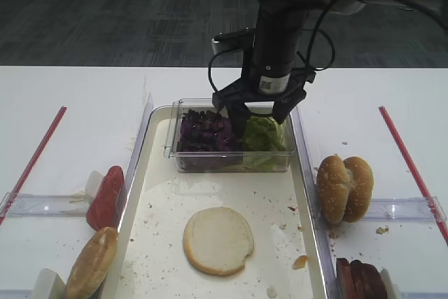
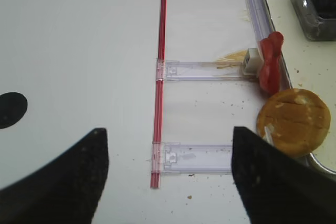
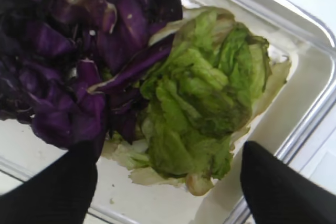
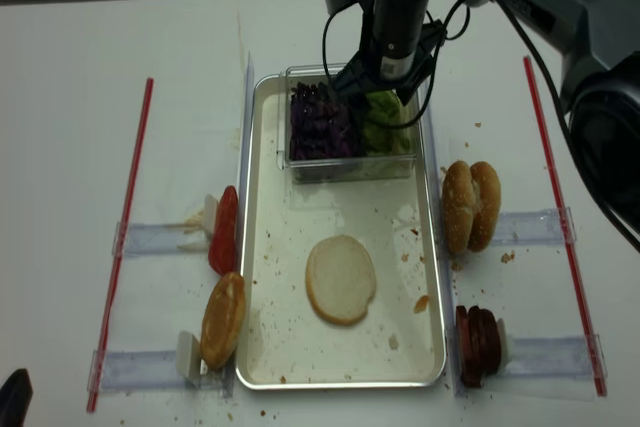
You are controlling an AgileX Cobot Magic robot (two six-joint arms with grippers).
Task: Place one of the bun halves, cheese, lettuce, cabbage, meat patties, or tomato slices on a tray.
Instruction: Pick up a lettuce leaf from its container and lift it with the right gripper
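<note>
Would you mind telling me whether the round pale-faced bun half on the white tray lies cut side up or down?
Cut side up: the round pale-faced bun half shows its flat cream face, lying flat on the white tray.

- The right arm reaches down from the far side, wrist vertical; the right hand points straight down, fingers spread apart.
- The left hand hovers high at the near left, fingers parted.

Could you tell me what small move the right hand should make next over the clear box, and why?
Probably close the right hand on the lettuce. Its fingers stand apart on either side of the green clump in the clear box, with nothing held yet, while one bun half already lies on the tray.
</note>
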